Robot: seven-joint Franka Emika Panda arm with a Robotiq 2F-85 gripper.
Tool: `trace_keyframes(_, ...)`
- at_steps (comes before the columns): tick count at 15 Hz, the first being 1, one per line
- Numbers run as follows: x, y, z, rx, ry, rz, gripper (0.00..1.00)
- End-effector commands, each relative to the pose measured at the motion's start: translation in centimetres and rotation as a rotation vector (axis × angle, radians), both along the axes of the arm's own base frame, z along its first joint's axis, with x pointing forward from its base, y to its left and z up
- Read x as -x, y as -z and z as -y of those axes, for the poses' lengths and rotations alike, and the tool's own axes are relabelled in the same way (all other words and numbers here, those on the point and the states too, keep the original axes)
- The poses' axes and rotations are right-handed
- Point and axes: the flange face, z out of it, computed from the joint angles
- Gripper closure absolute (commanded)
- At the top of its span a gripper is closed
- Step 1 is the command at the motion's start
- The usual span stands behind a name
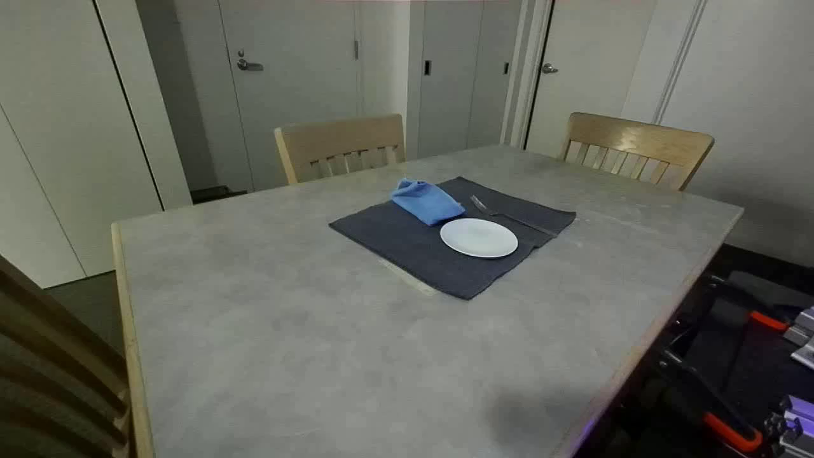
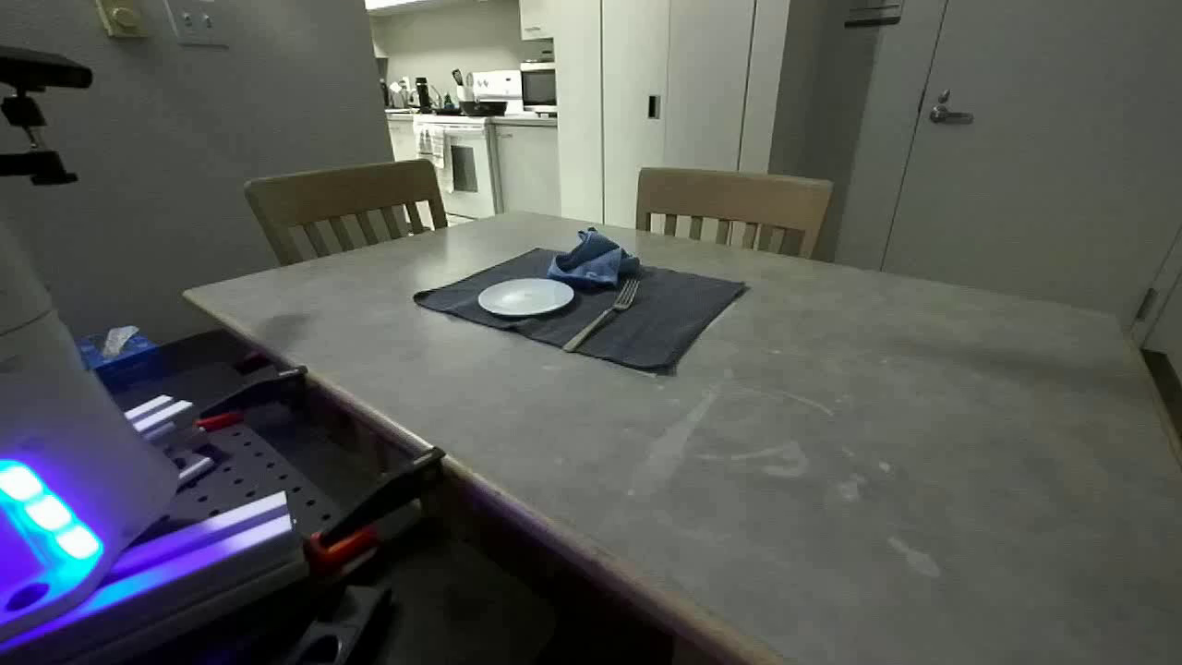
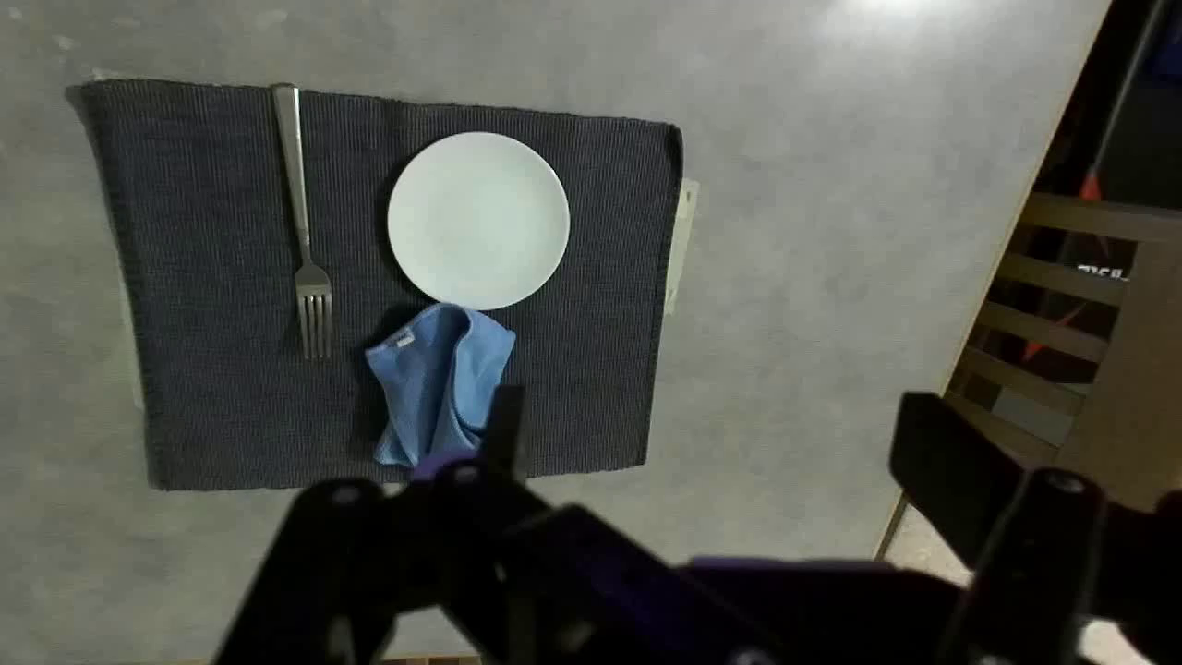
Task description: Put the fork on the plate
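The silver fork (image 3: 294,171) lies on the dark placemat, beside the plate and apart from it. It also shows in both exterior views (image 1: 514,219) (image 2: 596,325). The round white plate (image 3: 478,220) rests flat on the placemat with nothing on it; it also shows in both exterior views (image 1: 479,238) (image 2: 526,297). My gripper (image 3: 709,406) shows only in the wrist view. Its two black fingers are wide apart with nothing between them, above the table. The left finger overlaps the napkin in the picture. The gripper is out of both exterior views.
The dark placemat (image 1: 407,238) lies on the grey table (image 1: 286,305). A crumpled blue napkin (image 3: 439,379) lies at the plate's edge. Chairs (image 1: 343,143) (image 2: 734,199) stand around the table. Black clamps with orange-red handles (image 2: 379,494) grip the table edge by the robot base (image 2: 83,443).
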Motion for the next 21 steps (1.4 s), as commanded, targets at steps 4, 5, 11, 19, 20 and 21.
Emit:
trace_keyframes(4,0.1,0.6,0.3,-0.018,-0.018,0.002,0.00)
trace_keyframes(5,0.3,1.1,0.5,-0.016,-0.033,-0.002,0.00)
trace_keyframes(11,1.5,5.8,1.3,-0.013,-0.088,-0.079,0.00)
trace_keyframes(19,4.1,12.3,4.5,-0.005,-0.094,-0.159,0.00)
trace_keyframes(20,4.4,13.0,5.2,0.001,-0.092,-0.167,0.00)
trace_keyframes(21,4.6,13.6,5.7,0.007,-0.090,-0.171,0.00)
